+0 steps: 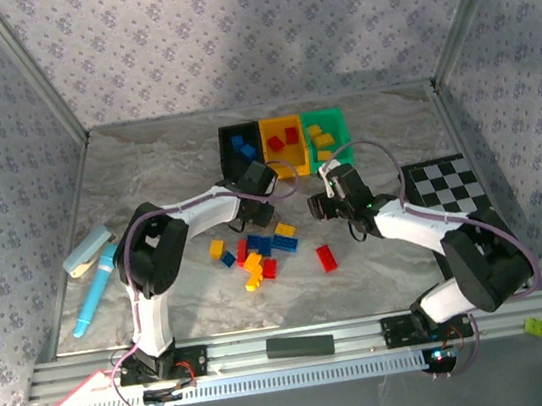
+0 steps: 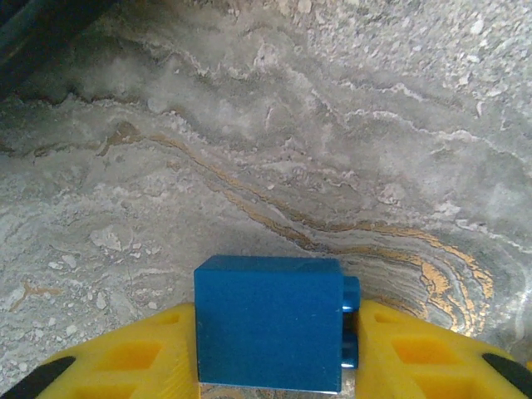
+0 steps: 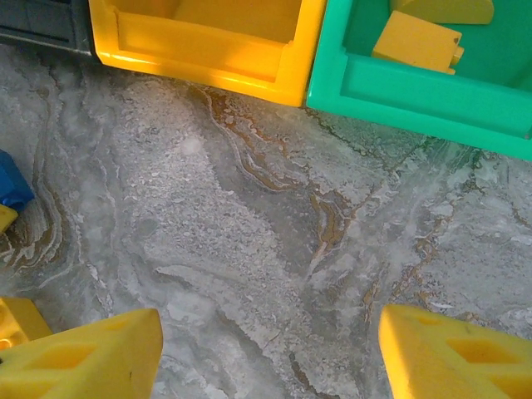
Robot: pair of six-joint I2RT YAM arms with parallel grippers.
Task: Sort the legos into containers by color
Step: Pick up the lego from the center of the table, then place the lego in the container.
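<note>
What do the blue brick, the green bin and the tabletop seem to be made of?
Blue brick: probably hard plastic, smooth, crisp moulded edges. Green bin: plastic too, soft sheen on its rim. Tabletop: marble-like veining, matte; possibly a printed sheet.

Bare table (image 1: 145, 170) is lying free just in front of the yellow-orange bin (image 1: 287, 158), under the right tool (image 3: 270, 341), which is hanging there with jaws spread. The black bin (image 1: 231, 133) and green bin (image 1: 338, 123) are walling off both its sides. Front-left of it the left tool (image 2: 270, 349), clamping a blue brick (image 2: 266, 320), is taking up room. Farther forward, loose bricks (image 1: 258, 250) are crowding the table.
</note>
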